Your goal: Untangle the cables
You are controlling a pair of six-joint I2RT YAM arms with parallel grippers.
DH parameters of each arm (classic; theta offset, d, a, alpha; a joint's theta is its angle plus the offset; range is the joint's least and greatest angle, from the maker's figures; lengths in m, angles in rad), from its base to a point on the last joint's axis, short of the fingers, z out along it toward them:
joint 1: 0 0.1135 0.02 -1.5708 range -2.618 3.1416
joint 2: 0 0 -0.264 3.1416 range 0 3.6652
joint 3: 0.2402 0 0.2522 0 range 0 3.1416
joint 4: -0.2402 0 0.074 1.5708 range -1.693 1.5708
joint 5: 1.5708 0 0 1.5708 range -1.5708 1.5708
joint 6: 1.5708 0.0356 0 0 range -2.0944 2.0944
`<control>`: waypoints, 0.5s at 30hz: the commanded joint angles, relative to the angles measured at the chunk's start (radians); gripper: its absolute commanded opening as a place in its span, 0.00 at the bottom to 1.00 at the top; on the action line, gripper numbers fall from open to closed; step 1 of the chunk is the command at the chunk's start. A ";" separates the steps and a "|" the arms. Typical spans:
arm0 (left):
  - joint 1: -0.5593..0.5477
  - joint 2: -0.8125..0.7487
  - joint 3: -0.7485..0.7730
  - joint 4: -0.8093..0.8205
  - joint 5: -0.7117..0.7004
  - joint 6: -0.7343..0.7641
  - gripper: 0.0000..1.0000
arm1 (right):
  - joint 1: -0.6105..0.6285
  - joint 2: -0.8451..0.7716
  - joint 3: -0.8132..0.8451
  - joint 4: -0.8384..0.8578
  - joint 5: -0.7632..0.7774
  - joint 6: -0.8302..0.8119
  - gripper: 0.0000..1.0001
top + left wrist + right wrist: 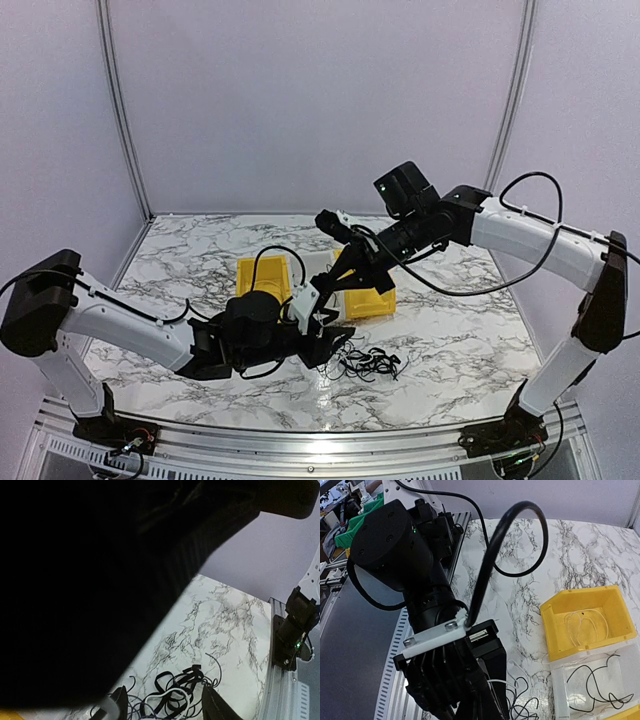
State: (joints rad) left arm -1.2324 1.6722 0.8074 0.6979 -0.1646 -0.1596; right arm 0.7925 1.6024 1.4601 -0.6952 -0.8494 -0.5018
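Observation:
The cables lie in a small tangle on the marble table, near the front centre. They are thin black cords with one pale whitish cord among them. In the left wrist view the tangle sits between my left gripper's fingertips, which are spread apart on either side of it. My left gripper is raised well above the table by the tangle's left edge and open. My right gripper is shut close by the left one, in front of the bins; its own fingers do not show clearly. The right wrist view shows the left arm over part of the tangle.
Two yellow bins stand mid-table with a clear bin between them. One yellow bin holds a pale cord, the clear one a black cord. A dark shape blocks most of the left wrist view. The table's front rail is close by.

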 commanded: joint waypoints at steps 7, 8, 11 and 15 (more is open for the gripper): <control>-0.021 0.101 -0.108 0.183 0.041 -0.080 0.48 | -0.061 -0.092 0.284 -0.122 -0.141 -0.051 0.00; -0.021 0.106 -0.117 0.191 0.041 -0.083 0.47 | -0.075 -0.094 0.299 -0.121 -0.163 -0.043 0.00; -0.021 0.125 -0.131 0.213 0.035 -0.094 0.42 | -0.119 -0.097 0.351 -0.122 -0.206 -0.024 0.00; -0.021 0.159 -0.136 0.231 0.026 -0.115 0.38 | -0.153 -0.093 0.434 -0.132 -0.211 -0.027 0.00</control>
State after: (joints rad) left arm -1.2491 1.8038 0.6796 0.8906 -0.1387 -0.2401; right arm 0.6720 1.5127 1.8034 -0.8310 -0.9928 -0.5423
